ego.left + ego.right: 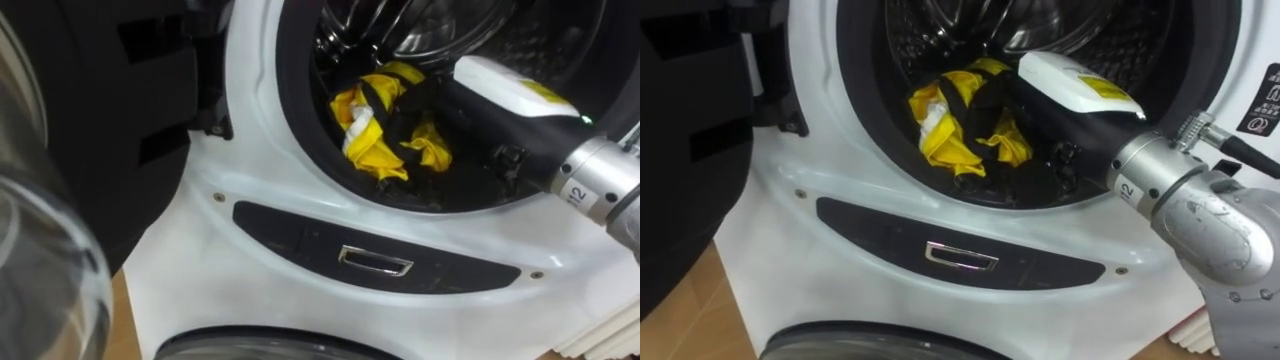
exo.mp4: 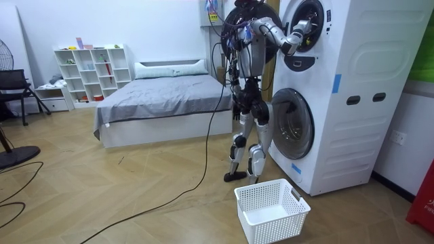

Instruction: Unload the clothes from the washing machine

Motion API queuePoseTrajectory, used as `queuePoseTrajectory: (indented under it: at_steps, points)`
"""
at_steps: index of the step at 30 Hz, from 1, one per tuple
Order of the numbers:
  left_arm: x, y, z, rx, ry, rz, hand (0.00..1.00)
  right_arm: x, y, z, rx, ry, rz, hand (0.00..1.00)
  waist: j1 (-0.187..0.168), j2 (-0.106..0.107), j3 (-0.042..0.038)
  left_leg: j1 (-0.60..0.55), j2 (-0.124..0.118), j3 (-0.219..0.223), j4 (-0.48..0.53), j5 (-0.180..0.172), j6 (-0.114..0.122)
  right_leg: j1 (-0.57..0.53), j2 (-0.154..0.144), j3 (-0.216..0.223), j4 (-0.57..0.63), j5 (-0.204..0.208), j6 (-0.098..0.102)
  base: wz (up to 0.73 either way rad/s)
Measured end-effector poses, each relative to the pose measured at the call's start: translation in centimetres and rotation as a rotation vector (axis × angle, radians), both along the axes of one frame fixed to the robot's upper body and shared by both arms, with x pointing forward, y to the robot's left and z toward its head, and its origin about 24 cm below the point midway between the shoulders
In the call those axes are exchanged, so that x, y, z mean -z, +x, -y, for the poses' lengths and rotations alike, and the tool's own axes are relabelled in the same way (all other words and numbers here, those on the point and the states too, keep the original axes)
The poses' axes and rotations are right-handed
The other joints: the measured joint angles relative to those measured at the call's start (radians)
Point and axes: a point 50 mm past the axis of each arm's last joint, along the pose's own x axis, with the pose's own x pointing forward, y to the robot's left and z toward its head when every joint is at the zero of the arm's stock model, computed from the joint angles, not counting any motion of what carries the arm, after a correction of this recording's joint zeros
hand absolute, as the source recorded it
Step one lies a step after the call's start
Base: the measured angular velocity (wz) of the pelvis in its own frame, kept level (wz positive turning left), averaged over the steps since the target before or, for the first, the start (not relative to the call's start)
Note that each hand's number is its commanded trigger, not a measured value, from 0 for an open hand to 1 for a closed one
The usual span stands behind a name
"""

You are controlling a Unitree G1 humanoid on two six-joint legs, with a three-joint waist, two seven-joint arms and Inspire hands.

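1. A tall white stacked washing tower (image 2: 352, 102) is seen at 3 o'clock in the room view. The robot is stood upright close against its front, with one arm raised to the upper machine.
2. A grey-covered bed (image 2: 163, 102) is placed behind the robot, towards 9 o'clock.
3. The upper machine's dark round door (image 1: 100, 120) is swung open at 9 o'clock of the steel drum (image 1: 420, 30).
4. A white lattice plastic basket (image 2: 281, 225) is set on the wooden floor at 5 o'clock from the robot's feet, just beside the tower.
5. A crumpled yellow and black garment (image 1: 365, 135) is found inside the drum, at 6 o'clock of its mouth.
6. The right hand (image 1: 500, 85) is reached into the drum from 3 o'clock and touches the garment. Its fingers are lost against the black cloth, so it cannot be told whether anything is grasped.
7. A small silver rectangular latch (image 1: 375, 261) is set in a dark curved panel (image 1: 290, 235) at 6 o'clock below the opening.
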Motion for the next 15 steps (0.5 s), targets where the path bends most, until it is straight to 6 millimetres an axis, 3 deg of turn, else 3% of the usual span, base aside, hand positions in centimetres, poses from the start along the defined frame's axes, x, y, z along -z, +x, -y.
queuePoseTrajectory:
  at_steps: [8, 15]
  points:
    - [0.0, -0.4, 0.0, -0.002, 0.030, 0.011, 0.00, -0.8, -0.6, -0.2, -0.027, 0.019, 0.035, 1.00, -0.002, 0.006, 0.0038, 0.000, 0.001, 0.020, 0.000, 0.000, 0.000, -0.011, 0.001, 0.011, 0.001, 0.001, -0.002, -0.05]
    - [0.0, -2.0, 0.0, -0.045, 0.037, 0.026, 0.00, -0.2, -3.8, 1.6, -0.100, 0.151, 0.034, 1.00, -0.039, 0.022, 0.0046, 0.005, 0.002, 0.051, 0.002, 0.000, -0.001, -0.009, 0.003, 0.030, -0.002, 0.002, -0.004, -0.07]
